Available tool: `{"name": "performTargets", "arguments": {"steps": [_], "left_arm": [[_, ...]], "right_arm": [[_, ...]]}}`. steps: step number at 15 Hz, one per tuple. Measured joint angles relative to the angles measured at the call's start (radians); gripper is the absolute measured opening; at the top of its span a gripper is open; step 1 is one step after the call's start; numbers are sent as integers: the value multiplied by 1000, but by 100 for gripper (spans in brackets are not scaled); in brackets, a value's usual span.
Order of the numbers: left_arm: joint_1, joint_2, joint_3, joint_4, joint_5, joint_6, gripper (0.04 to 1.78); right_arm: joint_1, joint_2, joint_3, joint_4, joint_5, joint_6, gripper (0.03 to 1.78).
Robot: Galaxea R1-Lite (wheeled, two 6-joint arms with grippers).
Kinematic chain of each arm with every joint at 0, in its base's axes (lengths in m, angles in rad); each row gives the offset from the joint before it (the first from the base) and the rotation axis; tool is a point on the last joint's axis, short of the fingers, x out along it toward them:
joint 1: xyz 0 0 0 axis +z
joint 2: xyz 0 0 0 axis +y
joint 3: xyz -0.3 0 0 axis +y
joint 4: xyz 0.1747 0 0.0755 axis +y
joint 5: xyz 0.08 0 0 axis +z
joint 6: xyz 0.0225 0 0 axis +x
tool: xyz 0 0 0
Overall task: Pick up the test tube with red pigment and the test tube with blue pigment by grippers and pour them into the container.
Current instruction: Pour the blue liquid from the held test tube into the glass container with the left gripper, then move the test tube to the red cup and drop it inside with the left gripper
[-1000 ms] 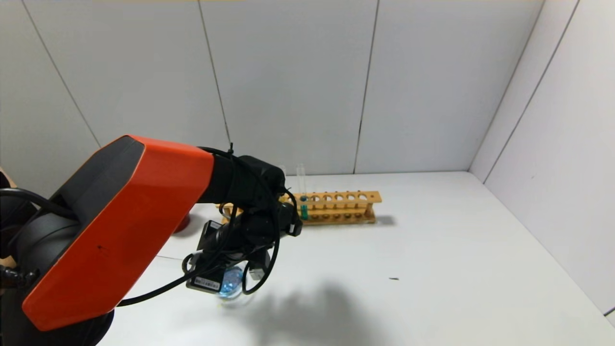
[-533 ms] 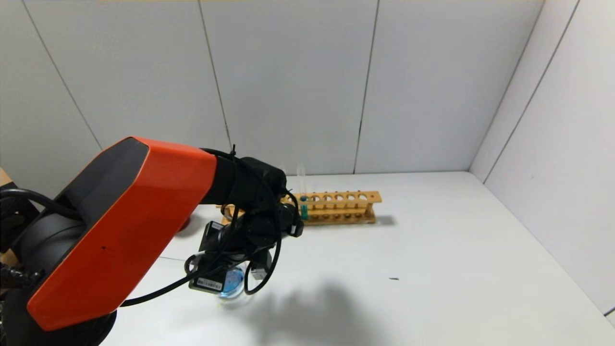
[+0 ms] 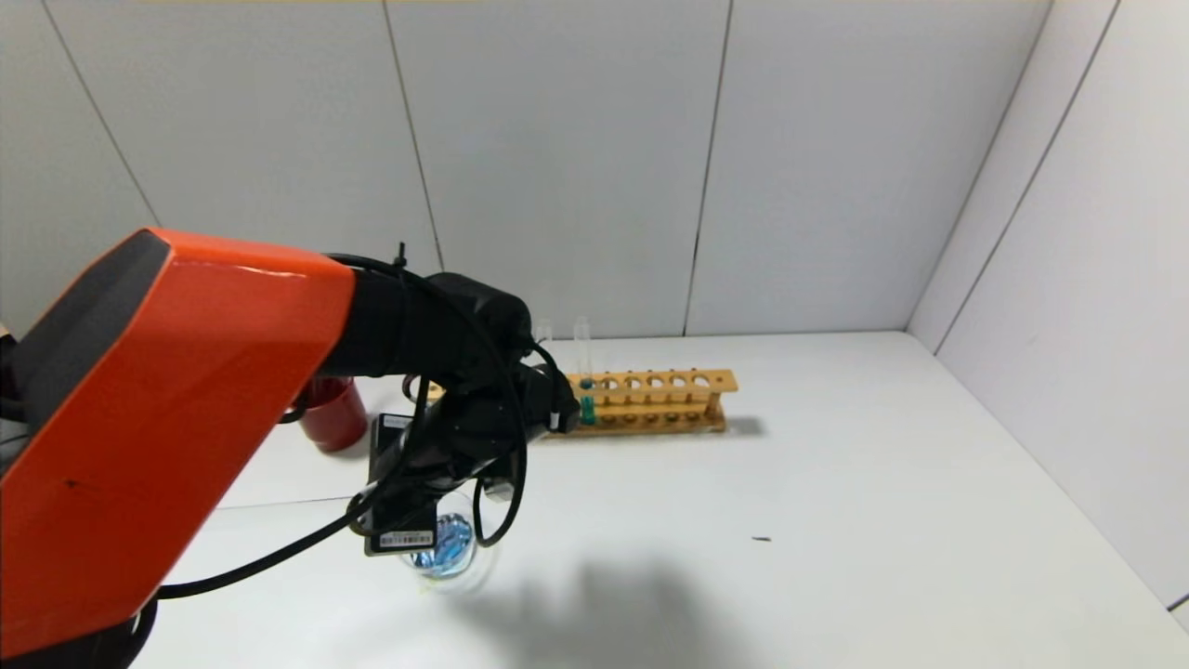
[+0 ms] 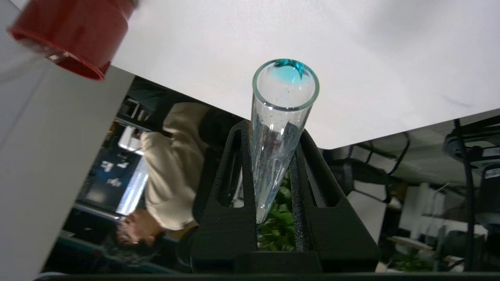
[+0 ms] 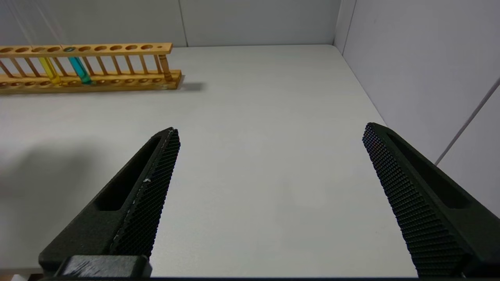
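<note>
A: What does the head view show?
B: The left gripper (image 3: 437,520) hangs over the container (image 3: 448,550) at the near left of the worktop (image 3: 836,483). Blue liquid lies in the container. A wooden rack (image 3: 650,401) stands far behind, with a blue tube (image 3: 585,376) upright in it. A dark red cup (image 3: 330,413) stands left of the rack. The right arm is not seen here.

A: And the left wrist view?
B: The jaws are closed on the test tube with blue pigment (image 4: 279,128). The tube is almost empty; a little blue rests at its mouth. I cannot see the red tube in any view.

A: The right wrist view?
B: The right gripper (image 5: 269,203) hovers above the bare worktop, its jaws wide apart and holding nothing. The rack is far on the left, with a yellow tube (image 5: 49,70) beside the blue one.
</note>
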Motion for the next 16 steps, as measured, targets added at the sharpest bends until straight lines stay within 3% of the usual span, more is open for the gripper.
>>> {"name": "performTargets", "arguments": {"steps": [7, 10, 16], "left_arm": [[6, -150, 148, -51, -34, -164, 30], [20, -215, 197, -178, -47, -283, 30], [60, -404, 426, -583, -18, -444, 30]], "right_arm": [[0, 0, 0, 0, 0, 0, 171], [0, 0, 0, 0, 0, 0, 171], [0, 0, 0, 0, 0, 0, 171]]}}
